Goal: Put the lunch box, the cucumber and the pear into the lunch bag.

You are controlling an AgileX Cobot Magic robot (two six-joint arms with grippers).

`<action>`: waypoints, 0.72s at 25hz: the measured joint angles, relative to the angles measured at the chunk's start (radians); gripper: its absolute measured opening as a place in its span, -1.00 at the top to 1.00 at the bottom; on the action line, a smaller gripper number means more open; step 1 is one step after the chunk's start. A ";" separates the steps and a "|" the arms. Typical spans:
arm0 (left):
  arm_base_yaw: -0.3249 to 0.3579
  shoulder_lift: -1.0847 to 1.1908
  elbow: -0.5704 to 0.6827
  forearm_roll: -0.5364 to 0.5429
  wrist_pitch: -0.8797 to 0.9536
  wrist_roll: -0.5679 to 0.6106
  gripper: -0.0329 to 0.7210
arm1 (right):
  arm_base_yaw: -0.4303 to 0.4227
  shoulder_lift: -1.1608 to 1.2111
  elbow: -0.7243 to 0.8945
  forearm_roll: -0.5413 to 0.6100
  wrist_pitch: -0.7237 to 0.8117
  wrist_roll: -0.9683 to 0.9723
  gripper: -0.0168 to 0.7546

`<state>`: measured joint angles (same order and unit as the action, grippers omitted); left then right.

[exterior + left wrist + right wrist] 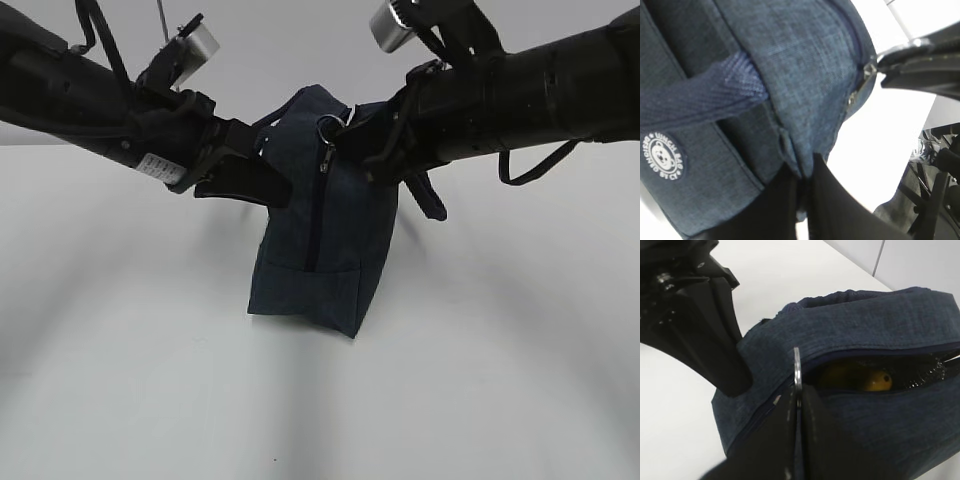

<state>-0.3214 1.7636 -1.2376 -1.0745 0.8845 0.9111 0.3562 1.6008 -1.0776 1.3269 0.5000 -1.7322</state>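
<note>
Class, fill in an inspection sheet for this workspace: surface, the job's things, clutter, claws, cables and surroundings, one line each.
Surface: white table, bare around the bag.
Job's things: navy lunch bag upright, zipper partly open; pear visible inside; lunch box and cucumber not seen.
Clutter: nothing seen.
Claws: left claw shut, pinching the bag's fabric at its end; right claw shut on the zipper's metal ring.
Cables: black cable loops under the right arm.
Surroundings: pale wall behind the table.
</note>
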 joint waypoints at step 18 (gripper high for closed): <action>0.000 0.002 0.000 0.001 0.046 0.000 0.89 | -0.048 0.061 -0.087 0.000 -0.051 -0.002 1.00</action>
<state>-0.3214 1.7655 -1.2376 -1.0735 0.9310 0.9111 0.3079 1.6618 -1.1650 1.3268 0.4490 -1.7342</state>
